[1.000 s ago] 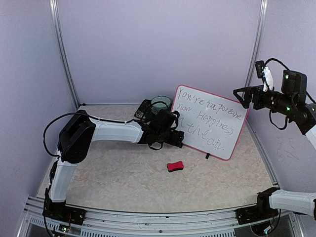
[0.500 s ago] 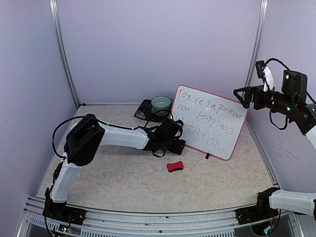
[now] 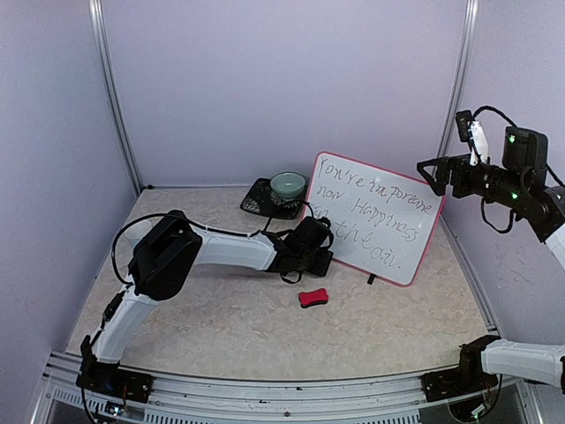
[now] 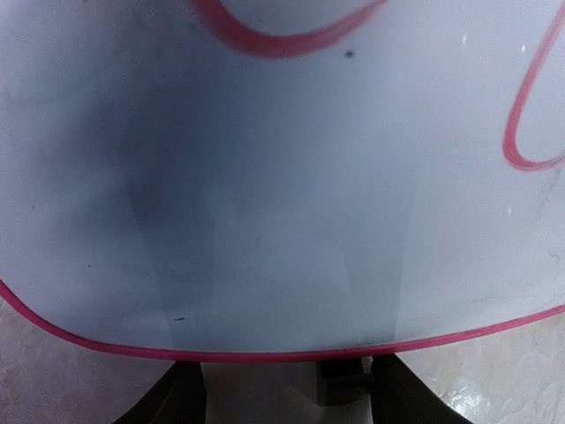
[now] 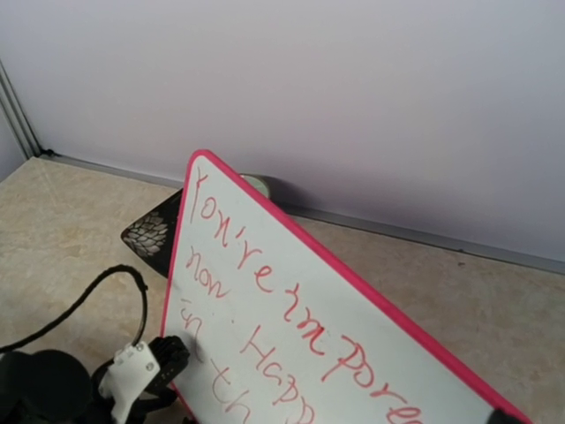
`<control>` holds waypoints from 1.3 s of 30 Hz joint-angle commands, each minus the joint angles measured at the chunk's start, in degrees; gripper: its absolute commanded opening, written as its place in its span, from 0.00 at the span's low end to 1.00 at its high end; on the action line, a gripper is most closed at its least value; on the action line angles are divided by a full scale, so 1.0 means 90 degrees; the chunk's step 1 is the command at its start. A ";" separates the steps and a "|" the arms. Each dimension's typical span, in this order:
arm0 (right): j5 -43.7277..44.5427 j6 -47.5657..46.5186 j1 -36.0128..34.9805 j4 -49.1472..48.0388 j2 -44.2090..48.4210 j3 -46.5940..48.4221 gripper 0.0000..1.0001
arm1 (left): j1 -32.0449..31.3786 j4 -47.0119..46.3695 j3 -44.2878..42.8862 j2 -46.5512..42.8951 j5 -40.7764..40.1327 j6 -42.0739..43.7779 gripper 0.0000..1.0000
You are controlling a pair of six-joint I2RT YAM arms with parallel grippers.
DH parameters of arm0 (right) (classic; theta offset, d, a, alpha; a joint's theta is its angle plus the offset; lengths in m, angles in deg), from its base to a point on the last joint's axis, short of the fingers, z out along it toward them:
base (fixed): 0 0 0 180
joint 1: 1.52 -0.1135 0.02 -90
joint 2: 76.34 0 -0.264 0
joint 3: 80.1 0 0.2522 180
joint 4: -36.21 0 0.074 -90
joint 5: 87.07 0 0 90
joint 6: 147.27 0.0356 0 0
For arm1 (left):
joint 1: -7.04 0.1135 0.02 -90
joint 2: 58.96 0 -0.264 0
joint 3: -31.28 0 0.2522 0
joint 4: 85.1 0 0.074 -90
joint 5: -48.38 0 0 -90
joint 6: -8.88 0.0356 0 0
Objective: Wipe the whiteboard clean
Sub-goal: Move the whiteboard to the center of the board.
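Nearest the arm bases, a small red eraser [image 3: 312,298] lay flat on the marbled beige surface [image 3: 221,327], just in front of the board's lower edge and apart from both arms.

Behind it, the left arm reached low across the surface. The left gripper [image 4: 281,399] sat close up to the lower left part of the whiteboard [image 3: 375,216]. In the left wrist view we saw its jaws spread wide: two dark fingers [image 4: 172,399] at the bottom of the view, far apart, holding nothing. A small black foot [image 4: 340,382] of the board showed between them, under the pink rim.

The whiteboard stood on the surface right of centre, leaning back, with its pink-red frame and several lines of handwriting on its face.

The right gripper [image 3: 427,168] was raised at the board's upper right corner. Its jaws were wide open, but we could not tell whether they touched the frame.

Farthest back, beside the board's left edge, a pale green bowl [image 3: 288,184] sat on a dark patterned mat [image 3: 259,201].
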 commanded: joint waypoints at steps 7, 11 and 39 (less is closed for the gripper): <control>0.0081 0.0051 0.0080 -0.0077 0.0136 -0.0092 1.00 | -0.0140 -0.0079 -0.0266 0.0354 -0.0419 -0.0612 0.40; 0.0064 0.0070 0.0080 -0.0083 0.0136 -0.0105 1.00 | -0.0182 -0.0096 -0.0251 0.0352 -0.0539 -0.0733 0.22; -0.0044 0.0190 0.0076 -0.0082 0.0180 -0.0150 1.00 | -0.0061 0.0180 0.2269 -0.1372 -0.1618 -0.2549 0.00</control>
